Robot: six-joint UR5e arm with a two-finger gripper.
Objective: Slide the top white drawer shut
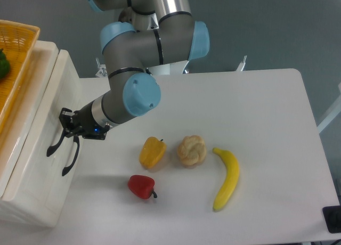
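Top drawer [40, 114] at 9 o'clock looks nearly flush with cabinet. Hand [65, 128] on its handle [55, 144]; finger gap can't tell. Push straight toward 9, stop when flush, avoid pepper [151, 152].

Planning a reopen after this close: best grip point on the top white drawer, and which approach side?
Take the top white drawer by its black arched handle, coming from the table side, where the gripper is now. The arch stands proud of the flat, glossy front, so fingers could probably close across it; the front itself looks flush with the cabinet, offering no other edge to grip.
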